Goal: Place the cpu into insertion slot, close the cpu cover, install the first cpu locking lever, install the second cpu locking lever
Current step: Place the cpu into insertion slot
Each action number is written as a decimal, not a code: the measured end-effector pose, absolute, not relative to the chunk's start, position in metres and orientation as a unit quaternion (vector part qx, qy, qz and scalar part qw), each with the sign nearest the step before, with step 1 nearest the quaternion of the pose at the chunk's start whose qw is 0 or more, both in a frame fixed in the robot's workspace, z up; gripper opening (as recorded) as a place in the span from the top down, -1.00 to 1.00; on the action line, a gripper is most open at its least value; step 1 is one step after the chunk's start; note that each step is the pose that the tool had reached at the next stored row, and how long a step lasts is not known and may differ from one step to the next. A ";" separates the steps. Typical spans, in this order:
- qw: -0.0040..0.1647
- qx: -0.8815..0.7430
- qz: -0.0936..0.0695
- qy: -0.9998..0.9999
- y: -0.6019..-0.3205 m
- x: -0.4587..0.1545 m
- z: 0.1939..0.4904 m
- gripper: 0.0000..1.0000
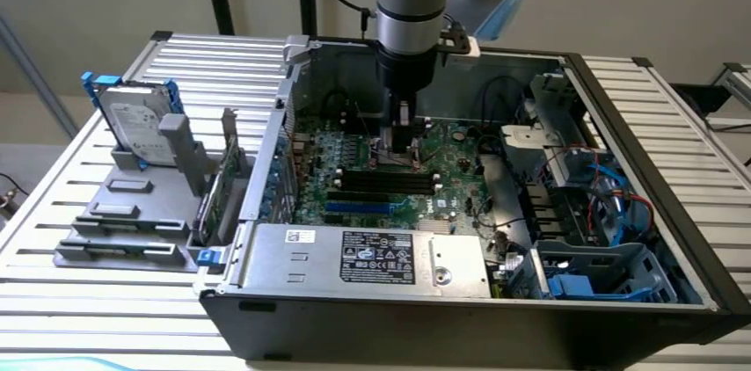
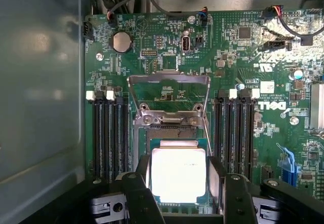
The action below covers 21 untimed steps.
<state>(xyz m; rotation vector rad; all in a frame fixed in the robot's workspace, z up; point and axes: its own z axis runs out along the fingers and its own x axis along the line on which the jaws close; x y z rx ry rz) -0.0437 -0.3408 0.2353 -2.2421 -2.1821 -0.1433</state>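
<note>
- Right, the arm's black two-finger gripper [image 1: 400,144] reaches straight down into the open black computer case [image 1: 470,327], over the green circuit board [image 2: 243,57].
- In the wrist view I see its fingers [image 2: 137,193] clamped on two opposite edges of the small, flat, pale silver square cpu [image 2: 178,176]. No gap shows at either edge.
- The cpu is over the square dark insertion slot [image 2: 171,132] with its metal rim, and a dark strip of the slot shows past the chip's far edge. The chip seems to hang just above the slot, though glare on its top makes that hard for me to judge.
- The thin silver metal frame of the cpu cover [image 2: 168,93] stands swung up on its hinge beyond the slot, clear of the chip.
- Long black memory slots [image 2: 107,138] run along both sides of the insertion slot, just outside the fingers, so sideways room is tight.
- In the exterior view, the silver power supply box [image 1: 375,257] lies along the case's near edge, well apart from the gripper.
</note>
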 end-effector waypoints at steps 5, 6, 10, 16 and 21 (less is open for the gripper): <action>0.006 -0.716 -0.047 -0.697 -0.340 -0.044 0.226 -0.09; 0.006 -0.716 -0.047 -0.697 -0.340 -0.044 0.225 -0.09; 0.008 -0.716 -0.048 -0.697 -0.339 -0.044 0.220 -0.09; 0.009 -0.716 -0.050 -0.697 -0.338 -0.044 0.215 -0.09; 0.009 -0.716 -0.050 -0.696 -0.338 -0.044 0.212 -0.09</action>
